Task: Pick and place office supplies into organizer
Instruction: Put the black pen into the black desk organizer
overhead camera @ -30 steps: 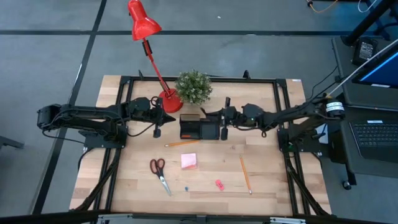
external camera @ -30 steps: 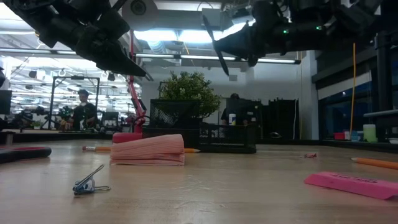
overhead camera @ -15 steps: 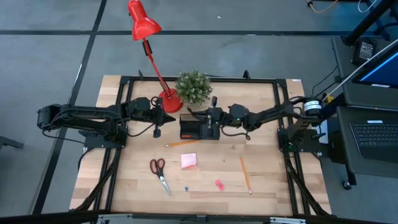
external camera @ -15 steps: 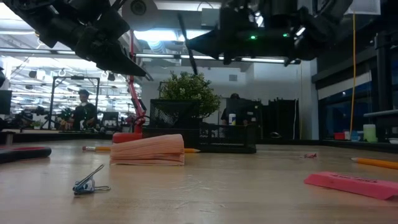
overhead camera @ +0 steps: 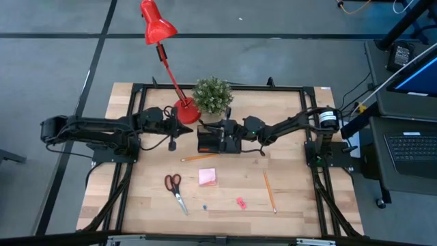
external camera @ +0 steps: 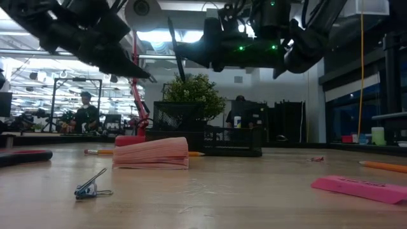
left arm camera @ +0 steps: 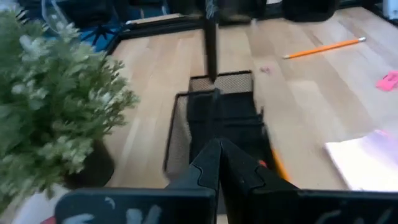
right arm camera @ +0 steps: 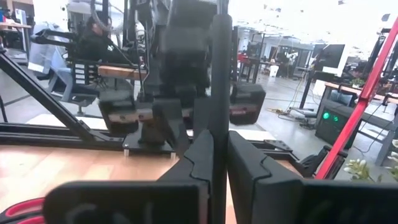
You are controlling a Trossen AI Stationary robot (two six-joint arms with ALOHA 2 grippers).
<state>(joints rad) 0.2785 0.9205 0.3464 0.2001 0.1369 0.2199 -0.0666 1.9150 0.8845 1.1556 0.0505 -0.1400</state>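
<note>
The organizer (overhead camera: 213, 139) is partly covered from above by the right gripper (overhead camera: 227, 128), whose fingers clamp a black pen (right arm camera: 219, 74) upright over it; the tip seems clear of the compartments. The left gripper (left arm camera: 217, 152) waits beside the lamp base (overhead camera: 184, 111), fingers together.

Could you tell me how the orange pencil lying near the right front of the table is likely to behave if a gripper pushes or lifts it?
The orange pencil looks thin and straight, so probably stiff and light. It lies flat on bare table, so a sideways push may roll it. Its slimness likely demands a centred pinch.

Pale, matt wooden table (overhead camera: 293, 198); black wire-mesh metal organizer (left arm camera: 214, 115); glossy red lamp (overhead camera: 157, 22).
</note>
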